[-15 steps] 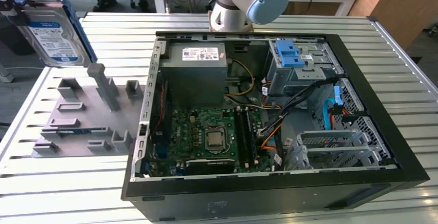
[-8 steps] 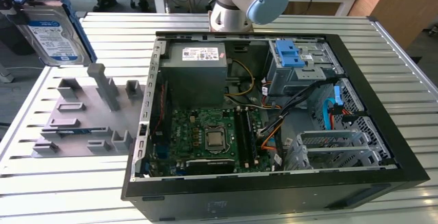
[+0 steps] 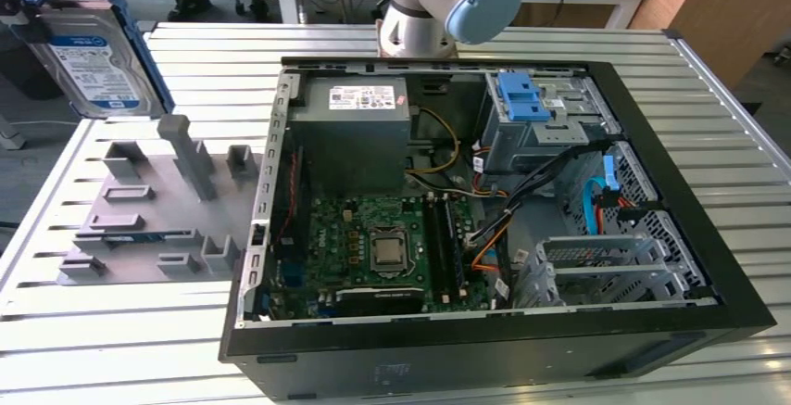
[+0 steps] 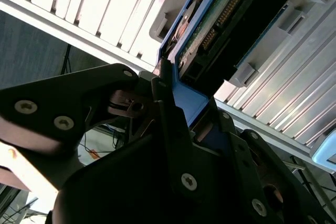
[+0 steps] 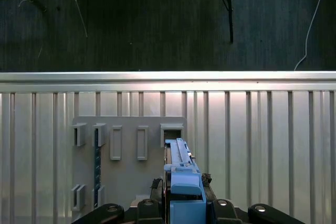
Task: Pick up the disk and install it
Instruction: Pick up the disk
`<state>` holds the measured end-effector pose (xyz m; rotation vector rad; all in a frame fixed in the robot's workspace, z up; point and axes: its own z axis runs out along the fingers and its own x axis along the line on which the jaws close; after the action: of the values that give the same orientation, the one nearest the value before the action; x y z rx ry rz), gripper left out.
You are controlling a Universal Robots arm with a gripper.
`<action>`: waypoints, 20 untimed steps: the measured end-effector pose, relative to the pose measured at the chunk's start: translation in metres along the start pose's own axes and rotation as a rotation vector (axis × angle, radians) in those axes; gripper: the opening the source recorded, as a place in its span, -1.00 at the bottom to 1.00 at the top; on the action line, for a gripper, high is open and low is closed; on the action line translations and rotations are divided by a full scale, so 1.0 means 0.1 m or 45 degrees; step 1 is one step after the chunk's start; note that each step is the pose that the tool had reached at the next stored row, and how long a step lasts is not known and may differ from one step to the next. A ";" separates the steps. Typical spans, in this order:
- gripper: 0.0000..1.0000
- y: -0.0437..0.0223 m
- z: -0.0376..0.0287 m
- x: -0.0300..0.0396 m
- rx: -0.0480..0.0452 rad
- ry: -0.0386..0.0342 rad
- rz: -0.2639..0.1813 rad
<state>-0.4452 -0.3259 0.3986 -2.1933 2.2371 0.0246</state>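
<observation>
The disk, a silver hard drive with a white-and-blue label in a blue bracket, hangs upright in the air at the exterior view's far left, above the grey slotted holder. In the second wrist view my gripper is shut on the disk's blue bracket edge. The first wrist view looks down past the gripper and the disk's blue edge onto the holder. The open computer case lies to the right of the holder.
Inside the case are a grey power supply, a motherboard, loose cables and a drive cage with a blue latch. The arm's base stands behind the case. Everything rests on a slatted metal table.
</observation>
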 end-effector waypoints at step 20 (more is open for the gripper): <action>-0.27 0.001 -0.182 -0.003 0.001 -0.0001 0.000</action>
<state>-0.4452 -0.3259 0.4168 -2.1930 2.2368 0.0240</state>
